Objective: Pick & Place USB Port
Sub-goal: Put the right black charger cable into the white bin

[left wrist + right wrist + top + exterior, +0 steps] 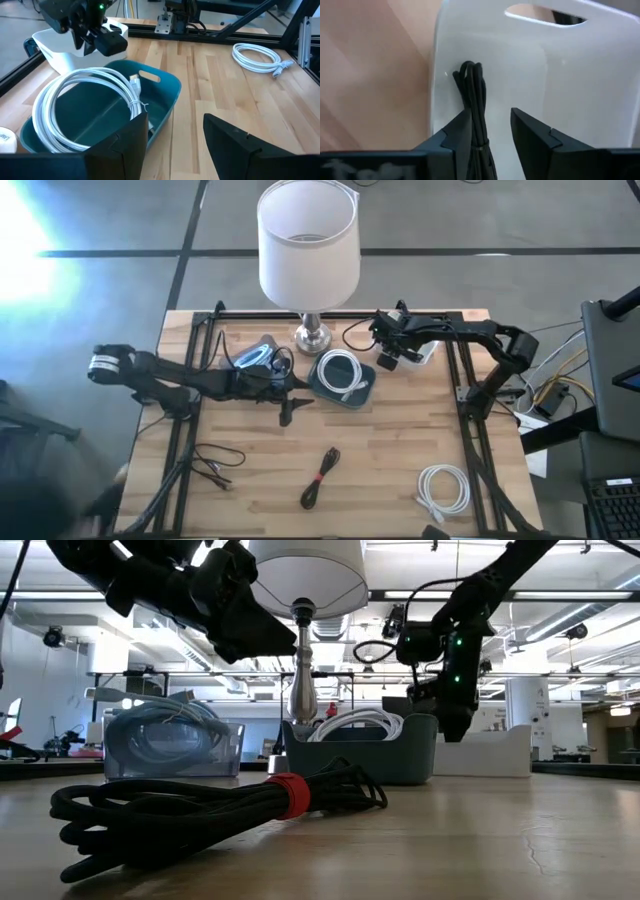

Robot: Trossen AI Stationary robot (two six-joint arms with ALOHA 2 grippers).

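A black USB cable bundle [472, 95] lies inside the white bin [545, 60] at the table's far right. My right gripper [492, 127] points steeply down into that bin, open, with the bundle between its fingers, close beside one finger. My left gripper [175, 135] hovers open near the table's middle, beside the teal bin [165, 95], and holds nothing. A coiled white cable [85, 95] rests in the teal bin. In the high view my right gripper [385, 360] is over the white bin [425, 352] and my left gripper [290, 405] is left of the teal bin [343, 377]. My right gripper stands around the black bundle's upper part [476, 125], coming from above. A gap shows between the bundle and one finger; whether the other finger [457, 135] touches it, I cannot tell. The bundle lies against the white bin's wall.
A lamp [308, 250] stands at the far middle, with a clear bin [255, 358] to its left. On the near table lie a black cable with a red tie [320, 477], a white coil [445, 488] and a thin black cable [215, 460]. Black frame rails run along both sides.
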